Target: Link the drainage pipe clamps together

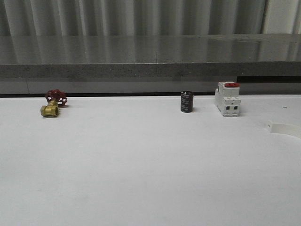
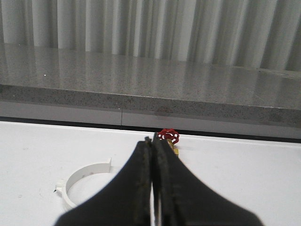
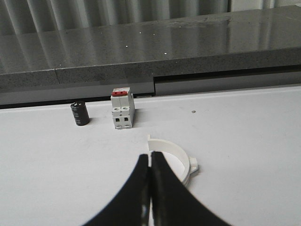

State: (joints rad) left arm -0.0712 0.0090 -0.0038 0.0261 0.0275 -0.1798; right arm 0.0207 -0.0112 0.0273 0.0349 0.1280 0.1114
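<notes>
Left clamp half (image 2: 82,181): a white plastic half-ring with small flange tabs at its ends, lying flat on the white table (image 1: 141,165); in the left wrist view it is sitting just beside the left gripper (image 2: 153,141), apart from the fingers.
Right clamp half (image 3: 175,157): a matching white half-ring, lying flat; in the right wrist view its arc is curving beside the right gripper (image 3: 150,155), one tab pointing toward the breaker (image 3: 122,109).
Clamp in front view: one white end (image 1: 283,129) is showing at the right edge of the table, the rest running out of the picture.
Left gripper: black fingers (image 2: 141,188) are pressing together, no gap at the tips, nothing between them.
Right gripper: black fingers (image 3: 164,188) are closing flat against each other, gripping nothing; whether the tips are touching the half-ring, cannot tell.
Other items: a brass valve (image 1: 53,103) with a red handwheel is standing at the far left; a black cylinder (image 1: 186,101) is standing upright near the breaker at the far right.
Hidden: the left fingers are covering part of the valve in the left wrist view; the right fingers are covering part of the right clamp half.
</notes>
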